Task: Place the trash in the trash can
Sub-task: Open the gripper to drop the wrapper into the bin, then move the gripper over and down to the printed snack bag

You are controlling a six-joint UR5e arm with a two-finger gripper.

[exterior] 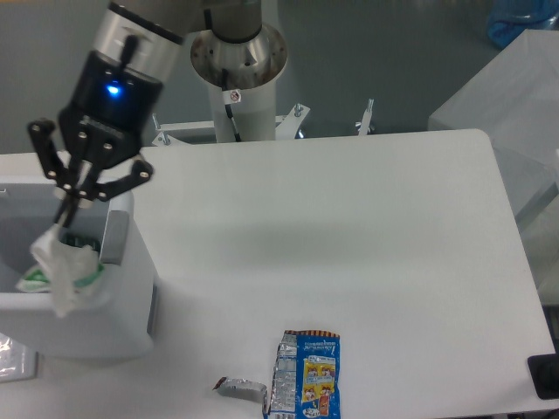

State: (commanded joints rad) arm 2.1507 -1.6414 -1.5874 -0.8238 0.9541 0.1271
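white trash can [131, 288], clear wrapper [61, 266] with green strip, blue cartoon-printed packet [313, 375], silver wrapper [240, 388]

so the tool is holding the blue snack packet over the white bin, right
Not quite. In the camera view the tool holds the crumpled clear wrapper over the white bin; the blue snack packet lies on the table.

The blue snack packet [311, 377] at the near edge carries cartoon prints, but its lettering is too small to read.
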